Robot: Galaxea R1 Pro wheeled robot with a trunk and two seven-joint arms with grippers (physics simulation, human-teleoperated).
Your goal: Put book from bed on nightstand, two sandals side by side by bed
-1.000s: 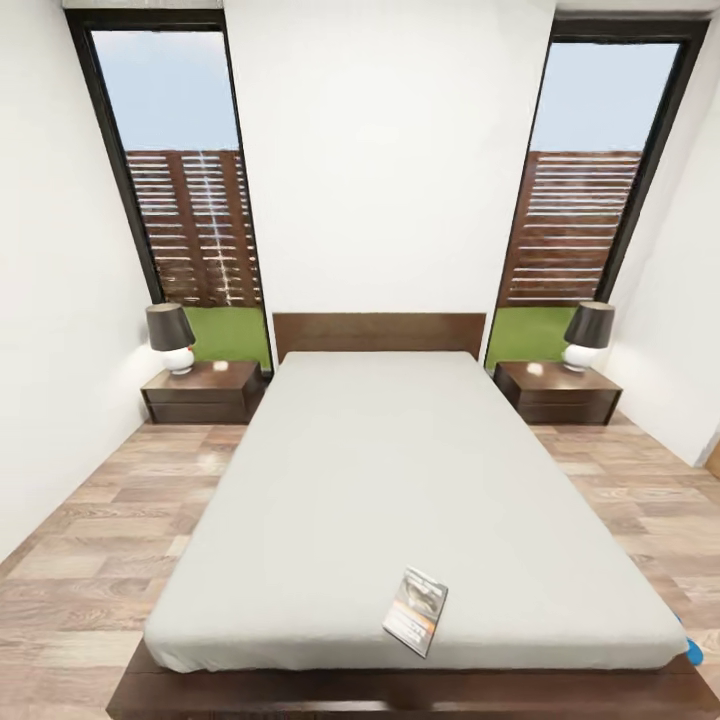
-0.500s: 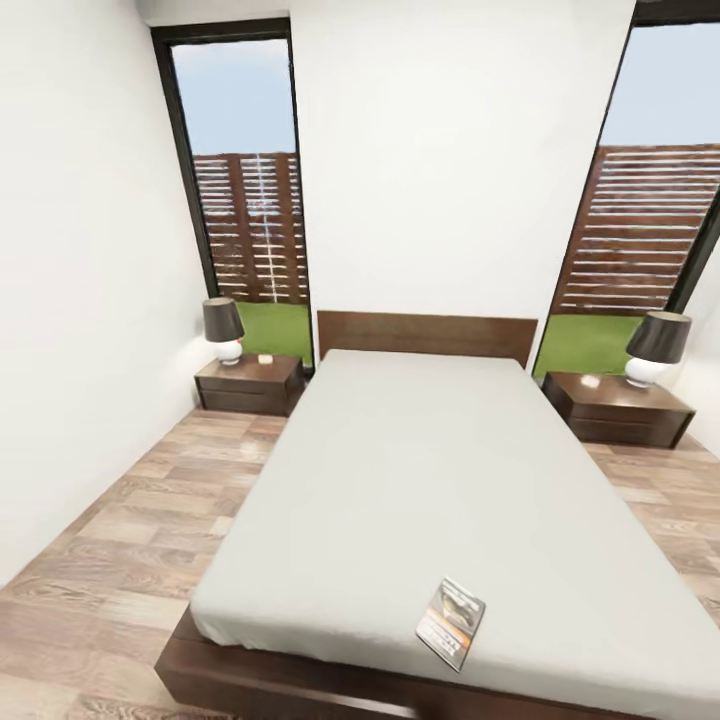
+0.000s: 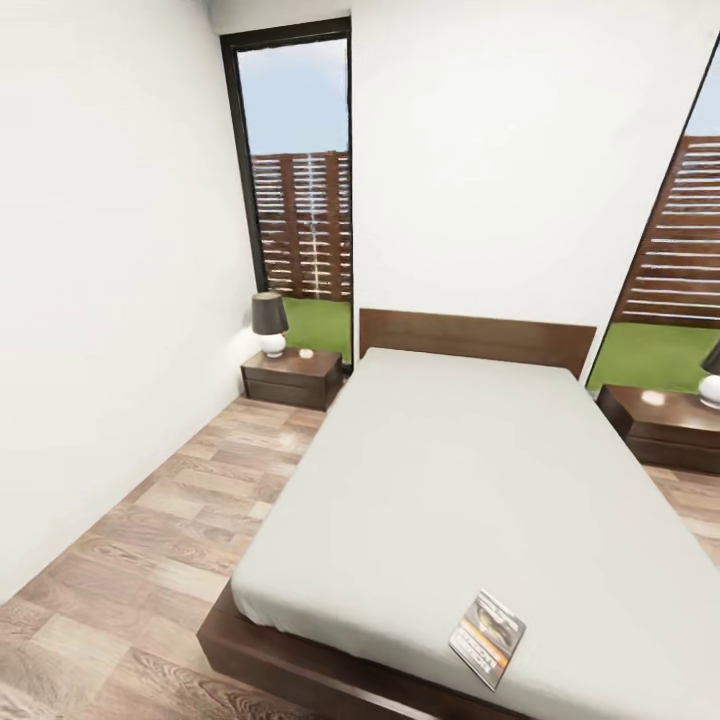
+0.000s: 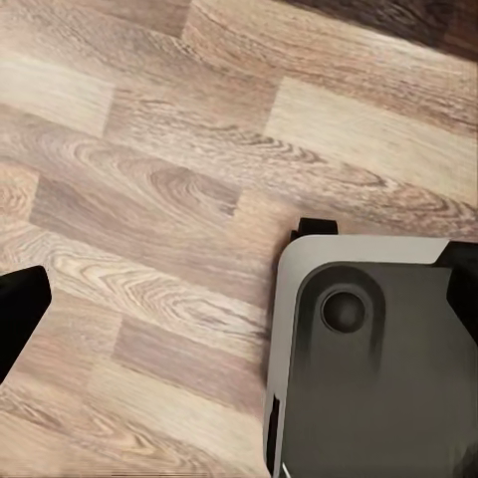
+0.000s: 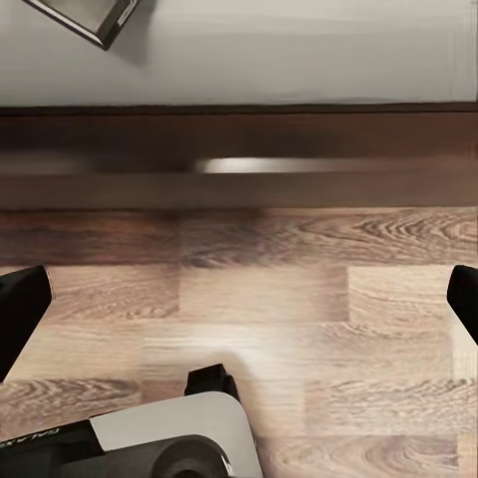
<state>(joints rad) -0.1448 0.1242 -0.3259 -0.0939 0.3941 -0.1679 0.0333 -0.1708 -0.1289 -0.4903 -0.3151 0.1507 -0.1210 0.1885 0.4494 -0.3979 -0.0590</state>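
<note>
Since a second ago the head view has been swung leftward: the whole scene is displaced to the right, and nothing in the room itself has been moved. The large low bed (image 3: 470, 500), with dark brown frame and pale grey mattress, is now seen obliquely, its near left corner exposed. The small dark paperback book with an orange band (image 3: 488, 638) is laid flat on the mattress close to the foot edge, about midway across the bed's width; one of its corners (image 5: 85, 18) is also caught in the right wrist view, above the frame's dark foot rail. A wide strip of wood-plank floor (image 3: 150, 540) is left free between the bed's left edge and the white wall. At its far end the square dark brown nightstand (image 3: 292, 377) is set against the tall dark-framed window (image 3: 298, 190), bearing a dark-shaded lamp with white base (image 3: 270, 323). A second nightstand (image 3: 665, 425) is cut by the right border.

The left gripper (image 4: 239, 309) and right gripper (image 5: 239, 299) are held spread wide over bare floor, nothing between their fingers.
</note>
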